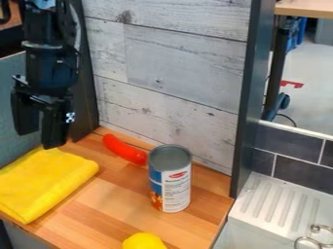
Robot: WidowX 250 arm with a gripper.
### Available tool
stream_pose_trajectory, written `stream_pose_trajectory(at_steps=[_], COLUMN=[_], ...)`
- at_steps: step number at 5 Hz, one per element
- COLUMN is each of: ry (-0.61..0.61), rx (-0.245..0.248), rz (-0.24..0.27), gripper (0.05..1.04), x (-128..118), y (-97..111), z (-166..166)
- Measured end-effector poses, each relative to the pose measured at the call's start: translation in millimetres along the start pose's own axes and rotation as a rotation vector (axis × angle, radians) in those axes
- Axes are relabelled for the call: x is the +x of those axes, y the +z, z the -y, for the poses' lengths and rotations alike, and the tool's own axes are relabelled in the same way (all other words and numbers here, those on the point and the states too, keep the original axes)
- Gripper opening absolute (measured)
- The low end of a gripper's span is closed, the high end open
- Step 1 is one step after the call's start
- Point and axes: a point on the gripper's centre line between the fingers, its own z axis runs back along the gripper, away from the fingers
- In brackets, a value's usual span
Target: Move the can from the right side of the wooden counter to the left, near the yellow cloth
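The black gripper (40, 138) hangs at the upper left, its two fingers apart with nothing between them. Nearest to it is a folded yellow cloth (46, 182), which lies just below it at the left of the wooden counter (114, 204). A red-orange sausage-shaped object (123, 150) lies near the back wall. Right of it stands an upright can (171, 179) with a white and blue label and a grey top. At the front edge of the view is part of a rounded yellow object (143, 241).
A pale wood-plank wall (182, 63) closes off the back, and a dark upright post (252, 97) bounds the right side. Beyond it, lower down, is a white ribbed drainboard (276, 202) with metal rings (312, 240). Dark tiles (299, 168) line the wall there.
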Motion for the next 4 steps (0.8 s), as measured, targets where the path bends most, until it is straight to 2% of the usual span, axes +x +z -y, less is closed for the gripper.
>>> stream_pose_trajectory(at_steps=[1, 2, 3, 4], ry=[-0.005, -0.164, -0.256, -0.273], rx=[-0.014, -0.001, -0.018, -0.031], rz=[-0.020, 0.028, 0.114, 0.203], gripper=[0.999, 0.999, 0.999, 0.999], x=[1.2, 22.1, 41.5, 58.2], y=[-7.2, -2.4, 9.7, 16.9], z=[1.7, 34.5, 60.3, 81.1])
